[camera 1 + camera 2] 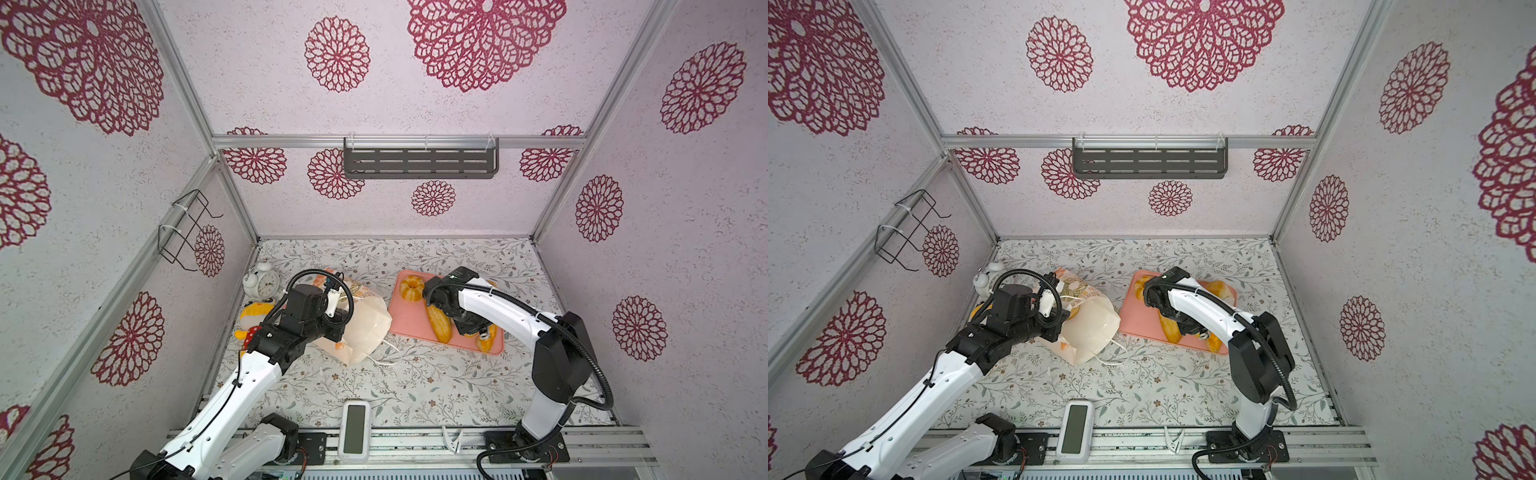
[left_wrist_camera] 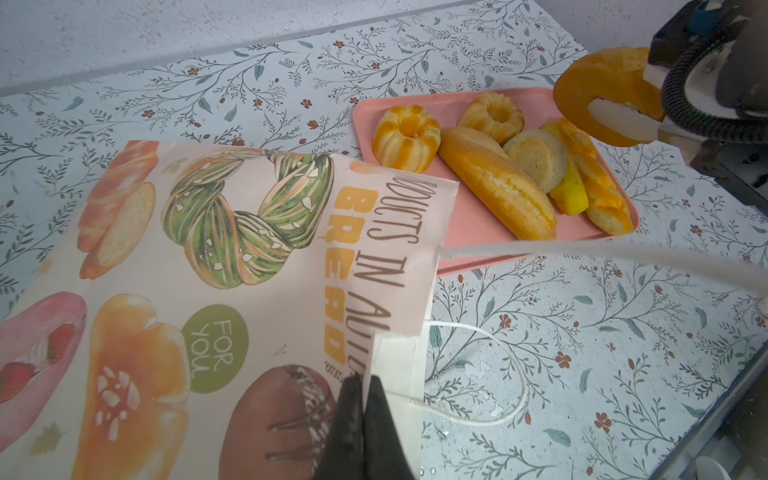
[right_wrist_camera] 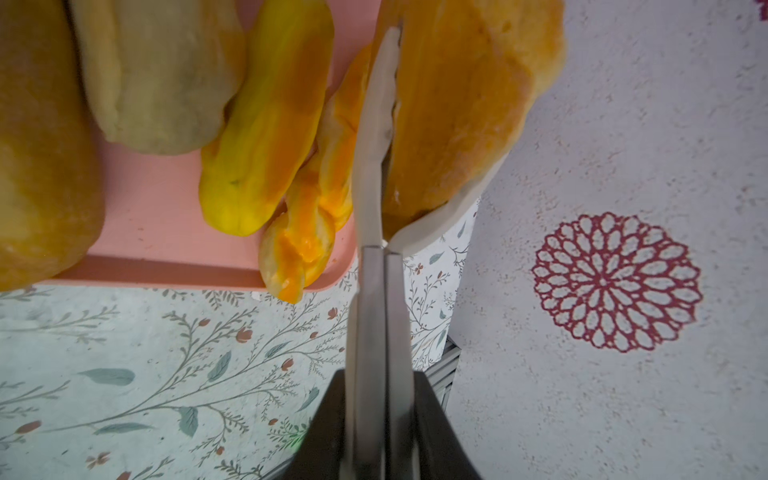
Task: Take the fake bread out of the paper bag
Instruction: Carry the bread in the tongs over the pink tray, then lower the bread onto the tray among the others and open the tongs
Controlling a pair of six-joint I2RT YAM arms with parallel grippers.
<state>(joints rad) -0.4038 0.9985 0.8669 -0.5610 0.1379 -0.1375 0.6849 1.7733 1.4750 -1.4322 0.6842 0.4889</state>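
Pinching the paper bag [image 2: 208,249] at its mouth rim: left gripper [image 2: 360,382], black jaws clamped tight on the paper edge. Bag lies on its side just beside the pink tray [image 2: 469,220], printed face up. Its long axis slants away from the tray, with the mouth end and white cord handle [image 2: 517,361] toward it. Paper is matte cream, creased, partly collapsed; can't see inside.

Right gripper [image 2: 627,95] is clenched on a round bun [image 2: 590,83], glossy orange-brown, held in the air over the tray end farthest from the bag.

Rest of the fake bread [image 1: 438,324] sits on the tray:
- baguette loaf [image 2: 494,183] lies flat, long axis roughly parallel to the tray side facing the bag
- fluted ring buns [image 2: 405,137], two, holes up
- pale flat bun [image 2: 536,160] leans on the baguette
- yellow roll [image 2: 569,195] and twisted roll [image 2: 598,187] lie side by side, same heading as the baguette; the twist's tip overhangs the rim

Alarm clock [image 1: 262,282] and yellow plush toy [image 1: 253,316] sit beyond the bag from the tray, partly behind the left arm. Timer unit [image 1: 354,430] and white clip [image 1: 453,438] are well apart from the tray. Right arm covers part of the tray in both top views.
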